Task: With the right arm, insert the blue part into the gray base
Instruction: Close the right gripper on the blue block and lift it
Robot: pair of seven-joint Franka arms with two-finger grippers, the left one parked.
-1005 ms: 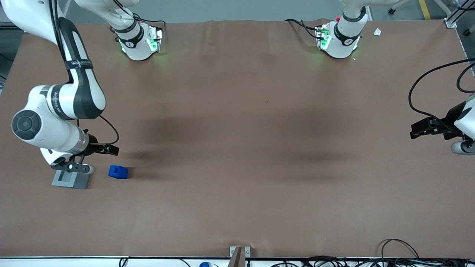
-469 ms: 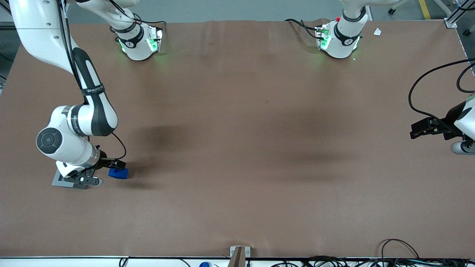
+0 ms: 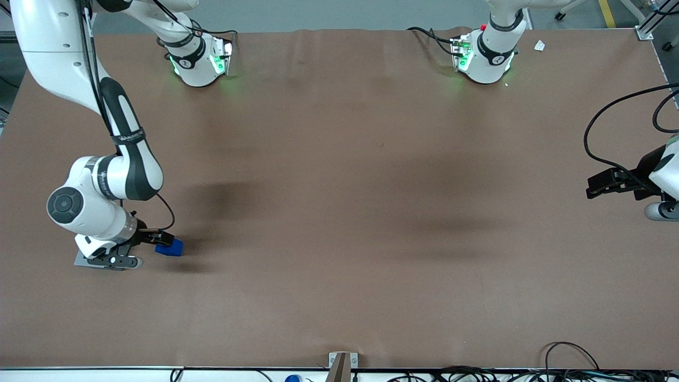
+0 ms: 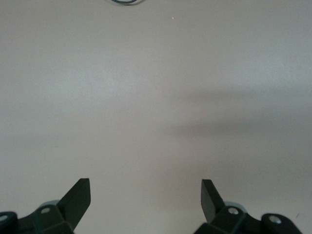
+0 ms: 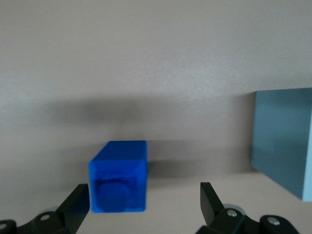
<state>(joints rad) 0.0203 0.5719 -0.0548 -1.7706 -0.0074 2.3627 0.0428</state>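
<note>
We see the pincer [image 5: 144,201] spread apart, low over the blue part [image 5: 118,177], which sits on the tabletop [image 3: 339,212] near one finger [image 5: 75,204], ungripped. The gray base [image 5: 285,141] stands just beside the blue part, apart from it.

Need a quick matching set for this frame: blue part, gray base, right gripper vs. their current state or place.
Things:
1. blue part
2. gray base
3. gripper

States:
A. open, low over the table, fingers either side of a block but not touching it
B. mostly hidden under the wrist in the front view
C. resting on the table, not yet gripped

Pairs: 1-C, 2-B, 3-A
</note>
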